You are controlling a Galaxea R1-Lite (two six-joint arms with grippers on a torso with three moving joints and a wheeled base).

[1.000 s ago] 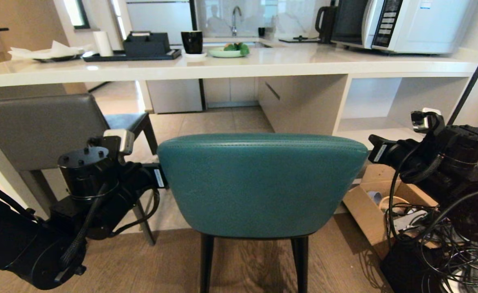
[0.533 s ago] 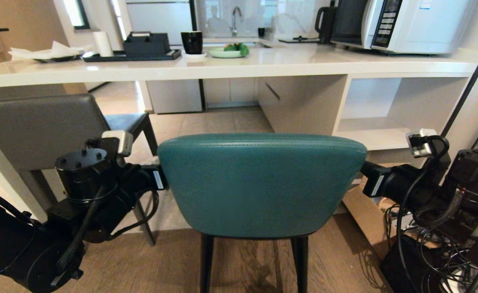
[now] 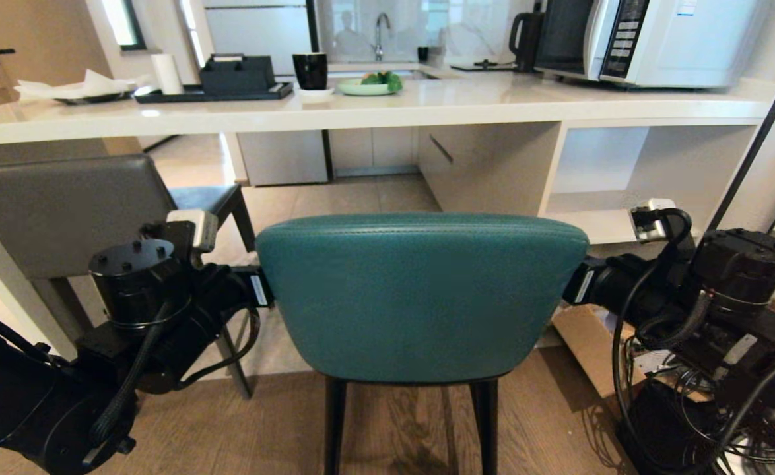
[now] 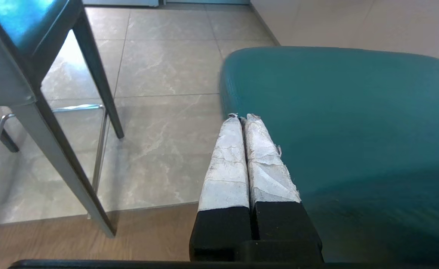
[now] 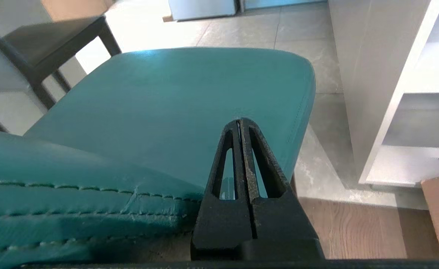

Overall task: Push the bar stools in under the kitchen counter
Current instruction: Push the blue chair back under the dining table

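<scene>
Closed left gripper [image 4: 242,119] and right gripper [image 5: 241,123] flank the teal stool [image 3: 420,297], apparently touching its backrest, short of the counter [image 3: 361,109]'s front edge; next, a level forward push.

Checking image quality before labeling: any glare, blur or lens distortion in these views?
Head view: window glare on the kitchen counter, whose edge bows from wide-angle distortion. Left wrist view: blue sheen on the grey stool seat; the teal stool smears soft near the lens. Right wrist view: floor tiles blown out by daylight.
</scene>
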